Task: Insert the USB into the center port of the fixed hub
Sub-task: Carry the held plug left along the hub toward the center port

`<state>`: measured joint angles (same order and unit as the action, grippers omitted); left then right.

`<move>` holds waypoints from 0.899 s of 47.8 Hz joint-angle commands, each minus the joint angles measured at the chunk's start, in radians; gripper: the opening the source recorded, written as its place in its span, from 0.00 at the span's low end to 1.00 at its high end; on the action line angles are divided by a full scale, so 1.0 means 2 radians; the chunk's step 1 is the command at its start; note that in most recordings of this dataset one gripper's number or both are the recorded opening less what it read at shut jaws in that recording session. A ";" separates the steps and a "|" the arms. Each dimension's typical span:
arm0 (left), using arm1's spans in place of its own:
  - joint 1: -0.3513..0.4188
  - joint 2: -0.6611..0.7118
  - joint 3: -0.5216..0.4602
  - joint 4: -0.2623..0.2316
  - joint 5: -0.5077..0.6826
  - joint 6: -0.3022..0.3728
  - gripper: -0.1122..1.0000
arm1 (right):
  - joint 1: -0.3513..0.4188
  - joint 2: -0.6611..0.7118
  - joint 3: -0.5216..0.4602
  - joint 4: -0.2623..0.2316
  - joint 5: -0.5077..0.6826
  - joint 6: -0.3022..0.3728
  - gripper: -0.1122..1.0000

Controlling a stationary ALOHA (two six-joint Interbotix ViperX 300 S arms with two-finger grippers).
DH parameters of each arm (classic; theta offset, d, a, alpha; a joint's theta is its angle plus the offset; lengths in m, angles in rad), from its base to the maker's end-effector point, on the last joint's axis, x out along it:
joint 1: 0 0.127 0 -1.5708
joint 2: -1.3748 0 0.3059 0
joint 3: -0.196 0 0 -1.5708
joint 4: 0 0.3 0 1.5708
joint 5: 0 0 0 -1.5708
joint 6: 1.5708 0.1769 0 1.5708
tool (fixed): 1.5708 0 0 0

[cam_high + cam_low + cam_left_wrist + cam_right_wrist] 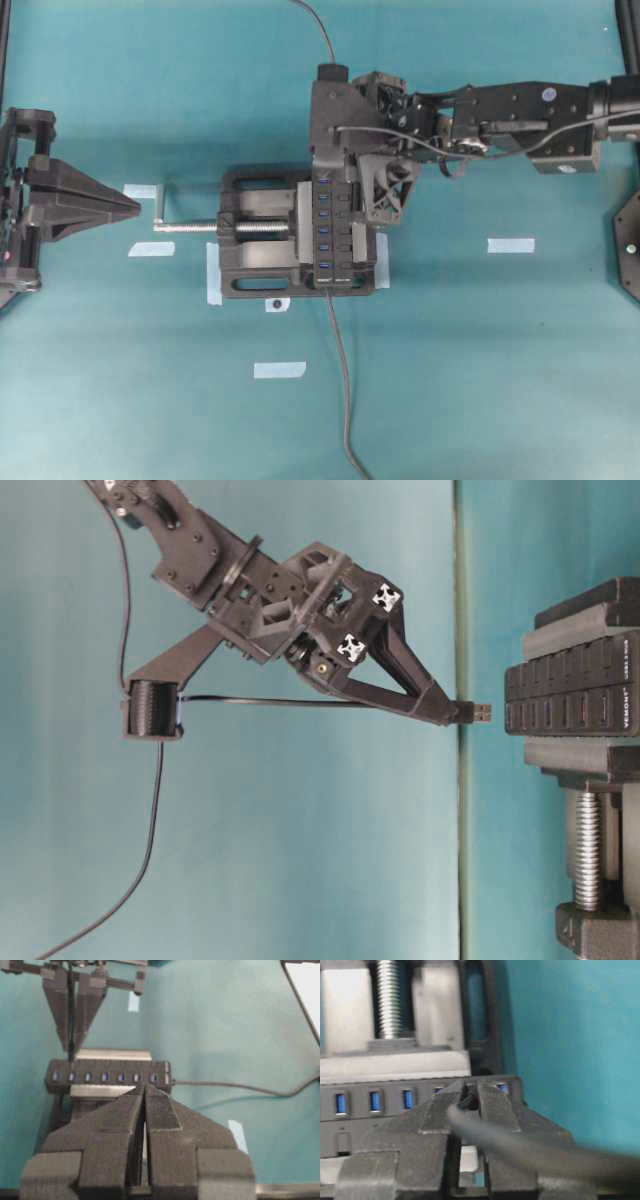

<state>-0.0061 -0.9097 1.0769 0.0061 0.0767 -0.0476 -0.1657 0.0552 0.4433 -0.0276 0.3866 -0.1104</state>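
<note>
Overhead, the right arm stretches in from three o'clock across the teal tabletop, its wrist bent so the right gripper points down at the fixed hub, which sits clamped in the black vise at the centre. From table level the gripper's fingers taper to a narrow tip pinched on the USB, whose metal end sticks out just short of the hub, apart from it. Its thin cable trails back past the wrist. Which blue slot it faces is hard to tell; it seems nearer the hub's twelve o'clock end than the center port. The left gripper rests at nine o'clock, jaws together, holding nothing.
</note>
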 commanded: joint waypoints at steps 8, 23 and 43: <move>-0.001 0.004 -0.008 0.001 -0.002 -0.001 0.10 | 0.007 -0.018 -0.018 0.018 0.008 0.007 0.17; -0.001 0.005 -0.008 0.002 -0.003 -0.002 0.10 | 0.017 -0.017 -0.018 0.025 0.014 0.008 0.17; -0.001 0.005 -0.006 0.002 -0.003 -0.002 0.10 | 0.029 -0.016 -0.020 0.031 0.025 0.008 0.17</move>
<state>-0.0061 -0.9035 1.0769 0.0061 0.0767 -0.0476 -0.1120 0.0537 0.4295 0.0307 0.4403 -0.1028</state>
